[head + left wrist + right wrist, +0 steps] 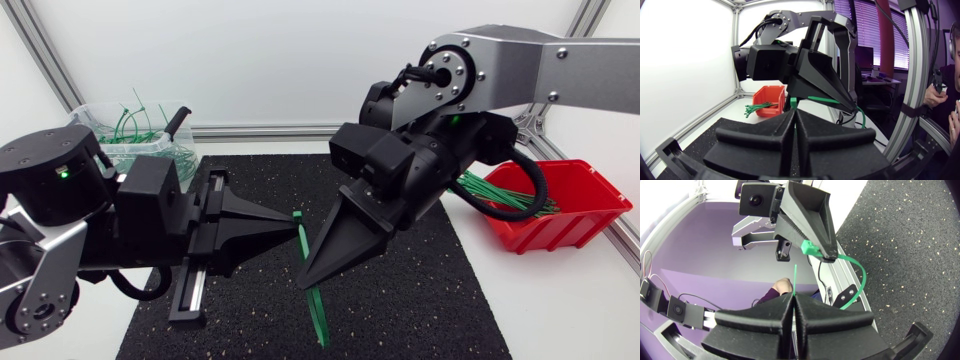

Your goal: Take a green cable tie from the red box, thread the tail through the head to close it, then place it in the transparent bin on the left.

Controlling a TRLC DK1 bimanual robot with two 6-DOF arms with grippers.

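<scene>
Green tie [316, 315] hangs above the mat [420, 300], well apart from the red box [560, 215], held at both ends. The left claw [296, 226] pinches its head end, and the right claw [306, 282] is closed on the thin tail. The bowed strap may swing the tail tip past the head's slot, or the tail may slip from the right claw's pinch. No writing is legible anywhere.

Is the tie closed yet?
Open: the tie's tail, in the right hand, is apart from its head in the left hand.
</scene>
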